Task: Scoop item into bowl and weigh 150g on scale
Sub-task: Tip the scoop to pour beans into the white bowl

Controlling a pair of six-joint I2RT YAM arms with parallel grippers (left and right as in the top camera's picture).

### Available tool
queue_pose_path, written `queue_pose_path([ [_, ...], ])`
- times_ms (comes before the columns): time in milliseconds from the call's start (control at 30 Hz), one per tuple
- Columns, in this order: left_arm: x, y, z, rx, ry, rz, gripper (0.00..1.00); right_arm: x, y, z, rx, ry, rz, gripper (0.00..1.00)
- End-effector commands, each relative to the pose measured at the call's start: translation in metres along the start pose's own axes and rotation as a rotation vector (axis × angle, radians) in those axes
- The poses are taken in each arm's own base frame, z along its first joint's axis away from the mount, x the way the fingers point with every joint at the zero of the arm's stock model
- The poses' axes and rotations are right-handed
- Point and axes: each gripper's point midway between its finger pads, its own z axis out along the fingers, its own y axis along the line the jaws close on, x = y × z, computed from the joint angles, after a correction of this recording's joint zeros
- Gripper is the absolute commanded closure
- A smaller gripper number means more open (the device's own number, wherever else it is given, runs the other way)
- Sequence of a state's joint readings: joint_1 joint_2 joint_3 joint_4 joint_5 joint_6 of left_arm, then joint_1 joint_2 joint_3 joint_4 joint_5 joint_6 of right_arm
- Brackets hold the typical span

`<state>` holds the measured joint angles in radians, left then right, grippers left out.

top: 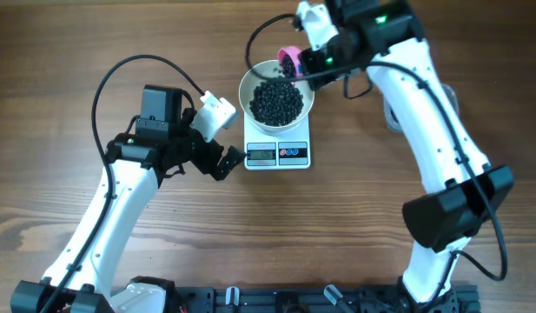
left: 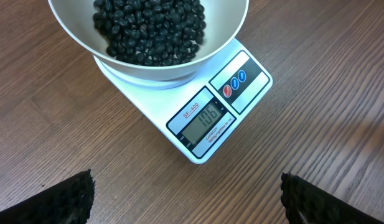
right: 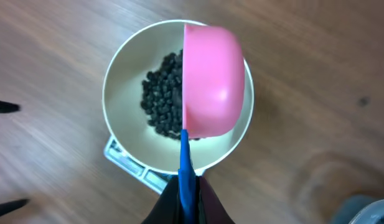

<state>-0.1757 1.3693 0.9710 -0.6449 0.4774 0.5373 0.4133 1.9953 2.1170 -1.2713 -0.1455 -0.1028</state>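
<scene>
— How do the beads (left: pixel 148 28) look?
— Tiny, round and glossy black, heaped in the white bowl (left: pixel 235 25) on the scale (left: pixel 207 121).
— And the grippers?
— The left gripper (left: pixel 188 202) gapes wide. The right gripper (right: pixel 188 202) clamps the pink scoop (right: pixel 213 81).

Over the bowl (top: pixel 247 87): the far-right rim is covered by the pink scoop (top: pixel 288 59), clamped in the right gripper (top: pixel 307 63); the near-left part is left uncovered.
Left of the scale (top: pixel 279 154): blocked by the left gripper (top: pixel 224 159), its jaws spread wide.
Front of the scale: bare table (top: pixel 276 235) is seen between the arms.
Right of the bowl: crossed by the right arm (top: pixel 424 96).
</scene>
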Motion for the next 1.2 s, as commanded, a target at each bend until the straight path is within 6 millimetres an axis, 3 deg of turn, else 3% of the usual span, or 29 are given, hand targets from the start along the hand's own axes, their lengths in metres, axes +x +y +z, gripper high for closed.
queue_pose_path([
  [0,0.001,-0.002,0.001,0.017,-0.005,0.000,0.00,-0.013,-0.014,-0.002,0.197,-0.020,-0.123,0.96],
  [467,0.001,-0.002,0.001,0.017,-0.005,0.000,0.00,-0.027,-0.001,-0.002,0.235,-0.055,-0.294,0.96],
  [833,0.001,-0.002,0.001,0.017,-0.005,0.000,0.00,-0.027,0.000,-0.002,0.225,-0.062,-0.262,0.96],
  [967,0.001,-0.002,0.001,0.017,-0.005,0.000,0.00,-0.028,0.003,-0.003,0.136,-0.086,-0.212,0.96],
  [1100,0.001,-0.002,0.001,0.017,-0.005,0.000,0.00,-0.028,-0.017,-0.018,0.089,-0.122,-0.109,0.96],
  [1167,0.001,-0.002,0.001,0.017,-0.005,0.000,0.00,-0.027,-0.037,-0.032,0.079,-0.149,-0.044,0.96],
])
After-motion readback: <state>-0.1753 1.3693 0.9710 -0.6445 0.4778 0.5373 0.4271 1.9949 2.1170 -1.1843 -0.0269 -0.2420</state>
